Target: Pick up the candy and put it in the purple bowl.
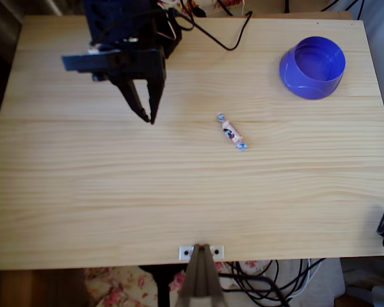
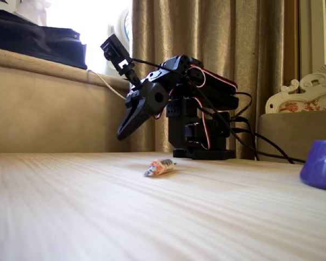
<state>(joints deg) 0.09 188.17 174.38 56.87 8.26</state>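
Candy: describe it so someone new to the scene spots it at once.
On the pale wooden table, look near the middle, between the black gripper and the purple bowl. The candy lies there alone: small, pink-white, with twisted light-blue wrapper ends.

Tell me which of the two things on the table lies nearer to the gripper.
The candy. In the overhead view it lies just right of the gripper, near the table's middle, while the purple bowl stands much farther right, by the far corner.
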